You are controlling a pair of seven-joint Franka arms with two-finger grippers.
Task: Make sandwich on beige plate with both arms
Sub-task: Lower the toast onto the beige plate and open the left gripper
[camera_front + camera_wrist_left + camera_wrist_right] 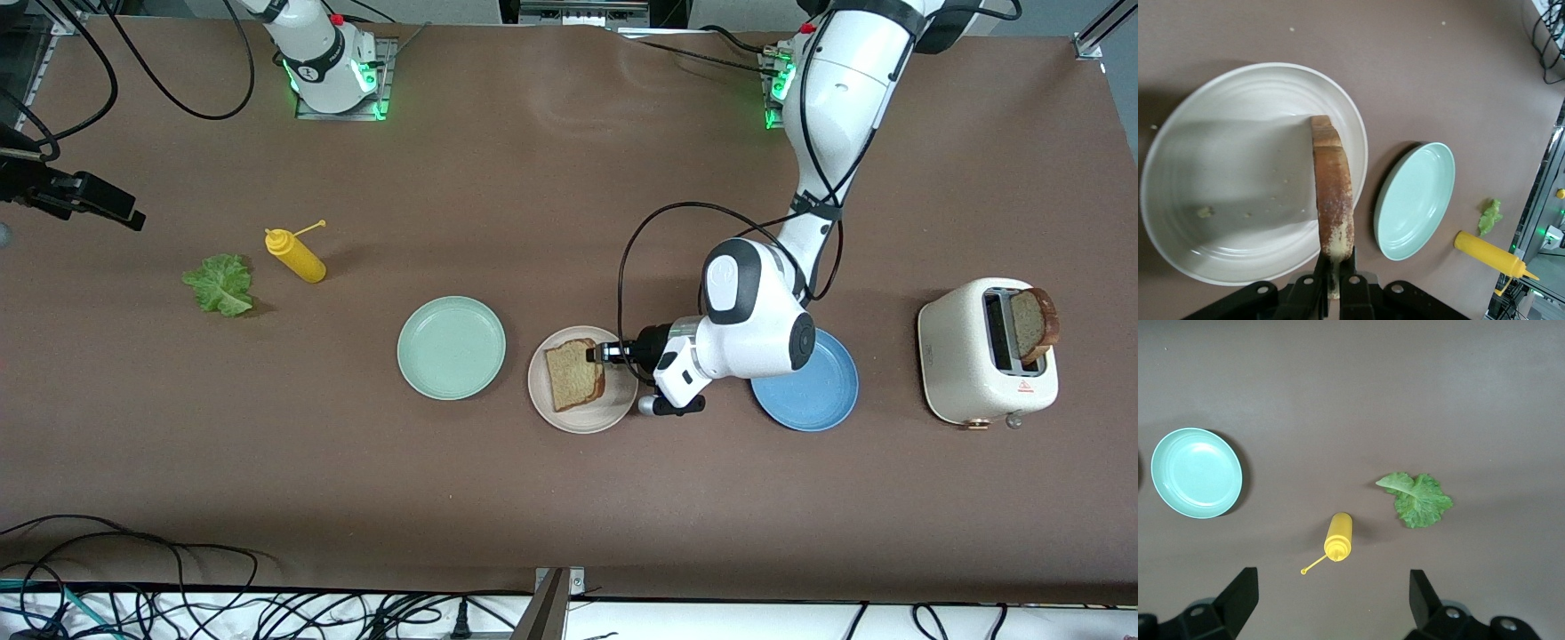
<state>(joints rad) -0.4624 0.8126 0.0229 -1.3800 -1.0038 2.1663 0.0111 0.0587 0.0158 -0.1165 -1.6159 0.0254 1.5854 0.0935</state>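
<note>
My left gripper (606,353) (1335,268) is shut on one edge of a brown bread slice (573,373) (1332,180). It holds the slice low over the beige plate (587,420) (1225,173); I cannot tell whether the slice touches the plate. A second bread slice (1036,324) stands in the toaster (969,364). The green lettuce leaf (220,283) (1419,500) lies on the table toward the right arm's end. My right gripper (114,209) (1331,600) hangs open and empty over the table near the lettuce, where that arm waits.
A yellow squeeze bottle (296,255) (1339,537) lies beside the lettuce. A mint-green plate (451,347) (1415,200) (1197,473) sits beside the beige plate. A blue plate (822,400) lies partly under the left arm. Cables run along the table's front edge.
</note>
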